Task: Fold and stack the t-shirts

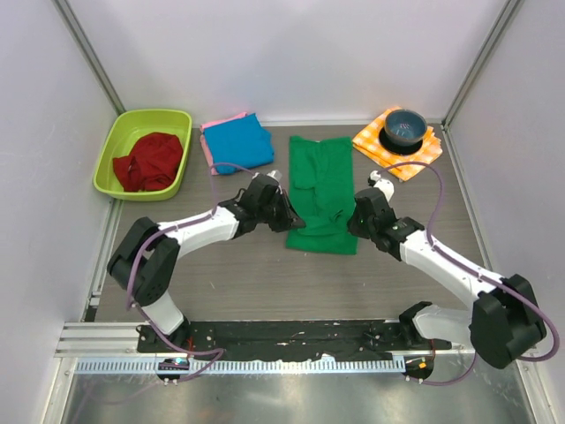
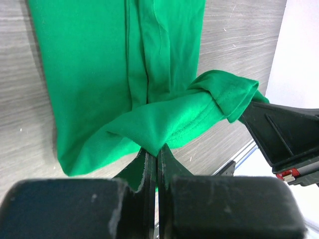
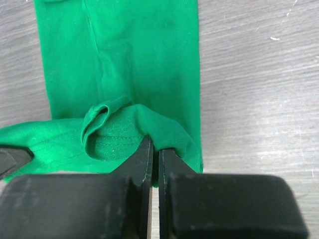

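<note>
Currently left claw (image 1: 284, 215) and right claw (image 1: 352, 217) each pinch the near hem of the green t-shirt (image 1: 322, 172), long axis running away from both.

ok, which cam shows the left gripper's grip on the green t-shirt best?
Left wrist: close up, the left gripper is shut on a fold of the green t-shirt. Top external shows it at the shirt's edge, pinch hidden. Right wrist catches only a dark sliver at frame left, possibly it.
</note>
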You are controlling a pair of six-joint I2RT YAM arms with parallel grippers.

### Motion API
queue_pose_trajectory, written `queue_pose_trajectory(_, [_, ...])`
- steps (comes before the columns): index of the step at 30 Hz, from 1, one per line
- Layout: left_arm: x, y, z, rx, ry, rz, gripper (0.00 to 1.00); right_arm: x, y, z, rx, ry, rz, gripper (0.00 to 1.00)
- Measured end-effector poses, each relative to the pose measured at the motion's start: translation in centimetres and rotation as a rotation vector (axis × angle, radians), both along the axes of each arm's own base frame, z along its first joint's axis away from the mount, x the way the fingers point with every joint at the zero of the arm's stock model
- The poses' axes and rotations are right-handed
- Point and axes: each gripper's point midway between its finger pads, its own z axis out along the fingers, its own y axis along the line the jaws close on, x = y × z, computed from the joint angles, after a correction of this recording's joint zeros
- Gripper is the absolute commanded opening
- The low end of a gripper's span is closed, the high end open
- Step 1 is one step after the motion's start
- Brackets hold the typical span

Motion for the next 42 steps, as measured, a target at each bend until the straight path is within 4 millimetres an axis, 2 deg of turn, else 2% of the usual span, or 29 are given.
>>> queue_pose_trajectory(4, [1.4,-0.4,-0.4,-0.003,0.007,0.008,0.0,2.1,-0.4,-0.6,0.001,0.019,-0.006,0.01])
queue_pose_trajectory(10, [5.0,-0.4,-0.7,-0.015,0.011,0.036,0.0,5.0,-0.2,-1.9,0.032,0.046,-0.009,0.01])
queue_pose_trajectory(17, [8.6,-0.1,0.3,-0.045,-0.012,0.065,0.0,8.3,0.9,-2.0,0.055,0.042,-0.005,0.01])
queue_pose_trajectory(18, [9.1,-0.1,0.3,-0.048,-0.013,0.07,0.07,8.8,1.1,-2.0,0.058,0.039,-0.006,0.02])
queue_pose_trajectory(19, [9.5,0.0,0.2,-0.048,-0.01,0.073,0.47,9.3,1.2,-1.7,0.063,0.029,-0.007,0.12])
queue_pose_trajectory(20, [9.9,0.0,0.0,-0.05,-0.007,0.074,0.72,9.9,1.1,-2.1,0.06,0.037,-0.014,0.38])
queue_pose_trajectory(21, [10.4,-0.1,-0.3,-0.048,-0.006,0.073,0.99,10.4,1.2,-2.3,0.059,0.037,-0.018,0.46])
queue_pose_trajectory(23, [11.4,-0.3,-0.9,-0.048,-0.001,0.077,1.0,11.5,0.8,-2.7,0.05,0.04,-0.044,0.66])
queue_pose_trajectory(26, [14.0,-0.3,-1.9,-0.052,0.019,0.104,1.0,14.1,-0.2,-3.1,0.013,0.023,-0.095,0.71])
queue_pose_trajectory(28, [15.8,0.2,-2.1,-0.057,0.017,0.128,1.0,15.7,-0.9,-2.8,-0.009,-0.007,-0.124,0.71])
queue_pose_trajectory(32, [18.2,2.2,-0.1,-0.074,-0.017,0.17,1.0,16.6,-1.9,-0.7,-0.044,-0.079,-0.158,0.71])
queue_pose_trajectory(33, [18.2,2.7,0.6,-0.078,-0.031,0.179,1.0,16.4,-2.0,0.0,-0.048,-0.098,-0.16,0.71])
queue_pose_trajectory(35, [16.9,3.8,1.8,-0.074,-0.045,0.193,1.0,15.0,-1.6,1.8,-0.05,-0.138,-0.148,0.72])
queue_pose_trajectory(37, [14.1,4.3,2.9,-0.069,-0.057,0.187,1.0,12.9,-0.7,3.6,-0.039,-0.174,-0.119,0.71])
queue_pose_trajectory(39, [10.4,4.0,3.7,-0.062,-0.062,0.156,1.0,10.9,0.1,4.7,-0.022,-0.196,-0.091,0.71])
queue_pose_trajectory(42, [5.6,3.0,3.5,-0.055,-0.068,0.097,1.0,8.1,0.7,4.6,-0.006,-0.19,-0.056,0.71])
